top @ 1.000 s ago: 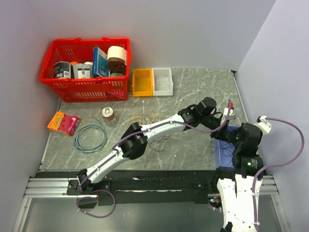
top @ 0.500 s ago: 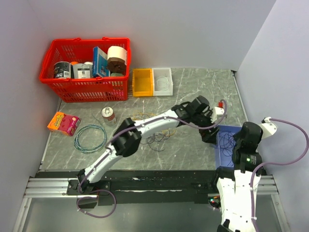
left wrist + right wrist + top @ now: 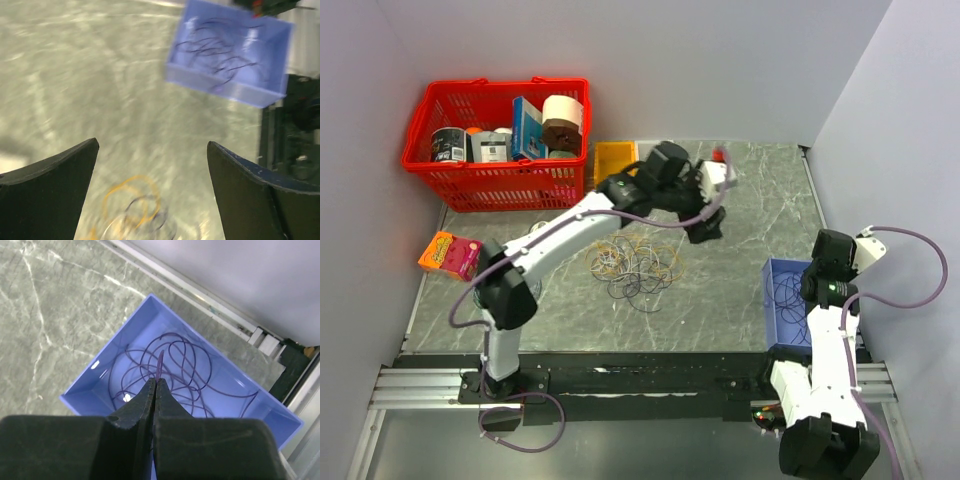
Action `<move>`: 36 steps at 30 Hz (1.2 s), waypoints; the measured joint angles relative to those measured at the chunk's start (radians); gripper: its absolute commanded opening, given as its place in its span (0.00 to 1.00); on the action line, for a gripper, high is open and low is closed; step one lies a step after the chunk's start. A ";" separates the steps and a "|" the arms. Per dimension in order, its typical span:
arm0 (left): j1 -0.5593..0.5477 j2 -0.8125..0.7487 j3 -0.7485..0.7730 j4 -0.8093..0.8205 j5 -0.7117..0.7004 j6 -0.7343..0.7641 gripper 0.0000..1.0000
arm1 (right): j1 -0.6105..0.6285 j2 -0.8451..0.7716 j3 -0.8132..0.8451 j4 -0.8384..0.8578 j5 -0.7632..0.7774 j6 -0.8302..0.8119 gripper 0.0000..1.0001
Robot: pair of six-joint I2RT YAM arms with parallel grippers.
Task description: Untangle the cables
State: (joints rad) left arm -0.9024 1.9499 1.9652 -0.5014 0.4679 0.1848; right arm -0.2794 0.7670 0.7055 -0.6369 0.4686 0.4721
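1. Top view: the left arm reaches over mid-table. The left gripper (image 3: 704, 228) hangs open and empty, at 2 o'clock from the cable heap (image 3: 635, 265) and near it.
2. The heap is a tangle of dark, orange and pale loops lying at table centre.
3. The blue bin (image 3: 772, 300) sits at 4 o'clock from the heap, well apart, at the table's right edge. The right arm (image 3: 835, 300) is bent over it.
4. Left wrist (blurred): both fingers (image 3: 50, 200) are spread wide with nothing between them. The bin is at 1 o'clock with a dark cable (image 3: 215, 50) coiled inside. Orange and dark loops of the heap are at 6 o'clock.
5. Right wrist: the right gripper (image 3: 156, 382) is above the bin, fingertips pressed together.
6. The dark cable lies looped on the bin floor. One strand lines up at 12 o'clock from the tips; can't tell if it's pinched.
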 measured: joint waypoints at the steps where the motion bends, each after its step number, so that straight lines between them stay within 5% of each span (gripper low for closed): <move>1: 0.019 -0.024 -0.023 -0.003 -0.010 0.010 0.96 | 0.000 0.005 0.000 0.005 0.006 -0.003 0.00; 3: 0.055 -0.068 -0.077 -0.010 -0.031 0.023 0.96 | 0.000 0.022 0.000 0.013 0.017 -0.009 0.12; 6: 0.107 -0.113 -0.168 -0.018 -0.069 0.047 0.96 | -0.001 0.063 -0.009 0.033 0.020 -0.026 0.51; 7: 0.120 -0.123 -0.195 -0.021 -0.079 0.056 0.96 | -0.001 0.073 -0.014 0.036 0.020 -0.023 0.72; 10: 0.158 -0.153 -0.286 -0.033 -0.114 0.092 0.96 | -0.003 0.106 -0.023 0.035 0.018 -0.034 1.00; 18: 0.205 -0.207 -0.430 -0.064 -0.148 0.166 0.96 | 0.021 0.102 0.041 -0.032 0.023 -0.052 1.00; 28: 0.325 -0.219 -0.475 -0.081 -0.120 0.163 0.96 | 0.449 0.055 0.278 0.002 0.030 -0.227 1.00; 36: 0.374 -0.217 -0.503 -0.086 -0.119 0.134 0.98 | 0.473 0.148 0.275 0.040 -0.079 -0.261 0.96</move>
State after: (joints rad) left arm -0.5285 1.7325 1.4624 -0.5873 0.3492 0.3191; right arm 0.1940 0.9150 0.9806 -0.5972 0.3901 0.2115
